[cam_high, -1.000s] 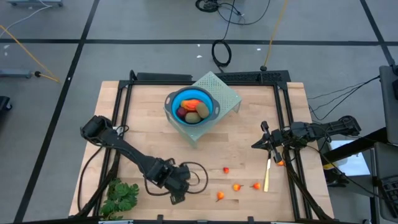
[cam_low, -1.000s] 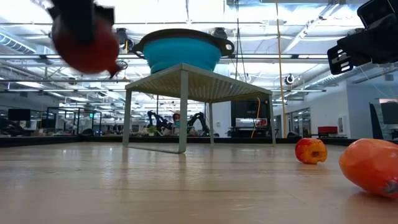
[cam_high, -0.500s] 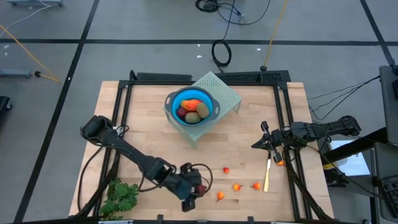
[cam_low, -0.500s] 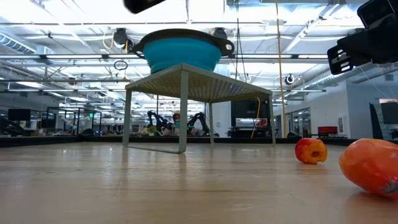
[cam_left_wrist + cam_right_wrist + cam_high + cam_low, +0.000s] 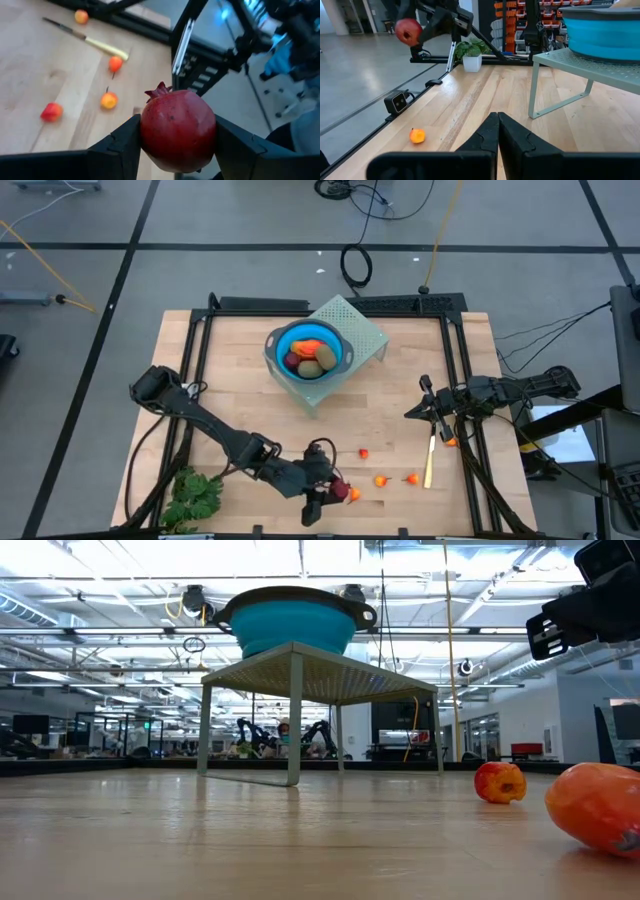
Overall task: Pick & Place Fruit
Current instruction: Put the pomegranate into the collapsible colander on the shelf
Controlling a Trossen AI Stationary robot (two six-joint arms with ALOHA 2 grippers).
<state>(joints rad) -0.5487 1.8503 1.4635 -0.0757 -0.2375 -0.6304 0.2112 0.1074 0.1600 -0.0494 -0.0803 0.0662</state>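
My left gripper (image 5: 332, 491) is over the table's near edge, shut on a dark-red ball (image 5: 177, 131) with a small crown (image 5: 159, 91). The right wrist view shows this ball (image 5: 408, 31) high above the wood. A blue bowl (image 5: 309, 351) sits on a green perforated stand (image 5: 362, 328) and holds a red-orange piece, olive-brown ovals and another dark-red ball. Tiny orange-red pieces (image 5: 381, 480) lie on the wood near the left gripper. My right gripper (image 5: 424, 406) waits shut by the table's right edge. My left gripper pinches the dark-red ball between its two fingers (image 5: 124, 145), one on each side of its widest part (image 5: 147, 134). The ball is lifted clear of the table, and its crown points away from the wrist.
A thin yellow stick (image 5: 429, 461) lies on the wood by the right gripper. A leafy green bunch (image 5: 195, 495) is at the near left corner. In the low view, two orange-red pieces (image 5: 500, 782) lie close to the camera, with the stand's legs (image 5: 294, 720) behind.
My left gripper has carried the dark-red ball toward the table's right along the near edge, closer to the tiny orange-red pieces. It has also gone up and out of the top of the low view. The ball has stayed between the fingers throughout.
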